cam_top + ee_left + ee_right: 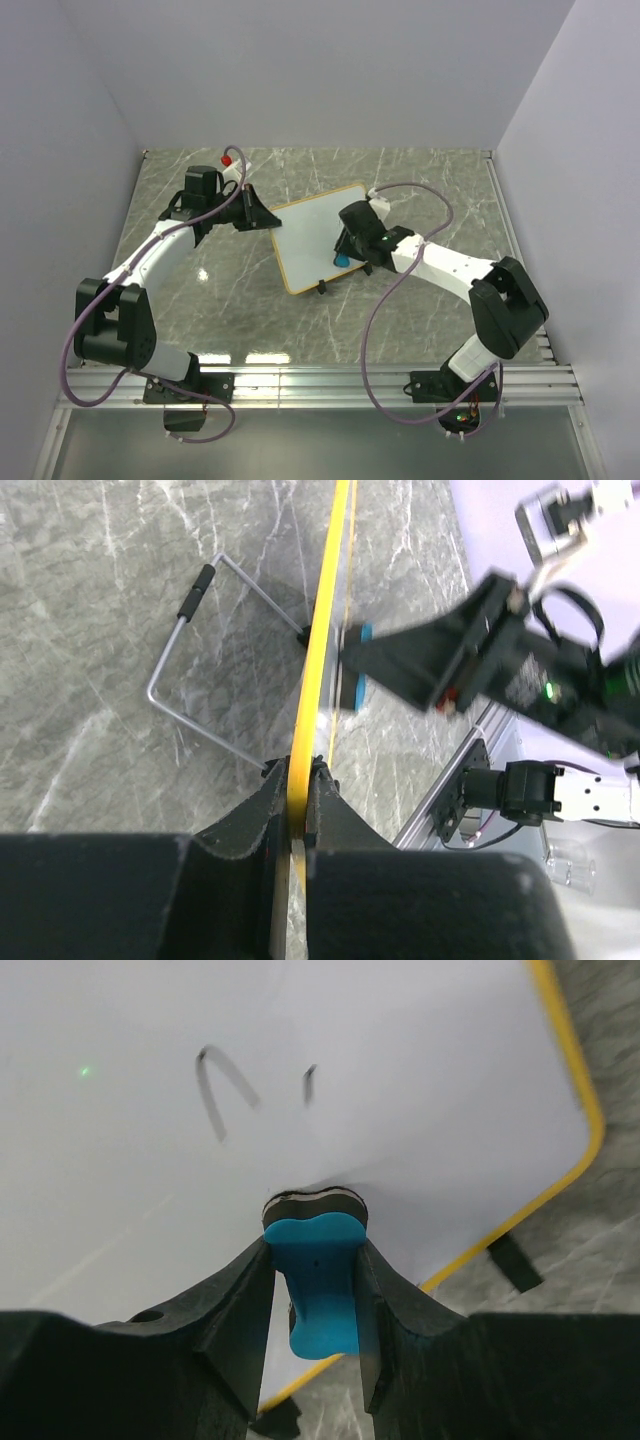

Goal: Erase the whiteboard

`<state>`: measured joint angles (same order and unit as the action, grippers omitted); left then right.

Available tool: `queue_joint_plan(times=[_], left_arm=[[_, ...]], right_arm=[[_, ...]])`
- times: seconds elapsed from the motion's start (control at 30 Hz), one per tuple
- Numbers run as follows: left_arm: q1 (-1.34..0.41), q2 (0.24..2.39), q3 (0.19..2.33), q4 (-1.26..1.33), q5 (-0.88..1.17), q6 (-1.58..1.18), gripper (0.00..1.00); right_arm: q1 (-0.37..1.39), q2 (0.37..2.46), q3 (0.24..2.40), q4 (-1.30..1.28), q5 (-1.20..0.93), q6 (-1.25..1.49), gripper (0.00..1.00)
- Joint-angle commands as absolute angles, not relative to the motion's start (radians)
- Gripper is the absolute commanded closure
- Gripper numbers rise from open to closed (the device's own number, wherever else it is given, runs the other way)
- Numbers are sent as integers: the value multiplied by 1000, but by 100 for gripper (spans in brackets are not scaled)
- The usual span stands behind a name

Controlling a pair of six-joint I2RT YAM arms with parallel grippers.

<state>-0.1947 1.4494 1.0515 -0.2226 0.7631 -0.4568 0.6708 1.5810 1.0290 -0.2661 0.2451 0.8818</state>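
- The counter is grey marble-patterned, with both arms mounted at its near edge.
- The whiteboard stands around the middle of the counter, a little nearer the far edge. It is propped at a tilt, its yellow-tan frame turned diagonally to the edges.
- It looks light, thin and stiff, with a slick face. Propped like this, it would probably slide or tip under wiping pressure, so the frame edge is the sensible place to hold.
- The left gripper is clamped on the frame at the board's left-hand side, its fingers pinching the rim edge-on.
- The right gripper is closed tight around the eraser, over the board's near-right part.
- The wire stand folds out behind the board and rests on the counter.
- The eraser is blue with a dark felt pad, which appears to press on the white face.
- Black marks, a hooked stroke and a short dash, lie just beyond the pad, not yet wiped.
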Motion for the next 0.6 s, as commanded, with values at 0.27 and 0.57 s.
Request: queue_joint_plan(times=[0.27, 0.57], left_arm=[[-207, 1462, 1074, -236, 738, -405, 100], [-207, 1445, 1069, -250, 744, -399, 100]], right_arm=[[704, 1630, 1181, -264, 206, 876, 100], [586, 1814, 1532, -365, 212, 775, 100]])
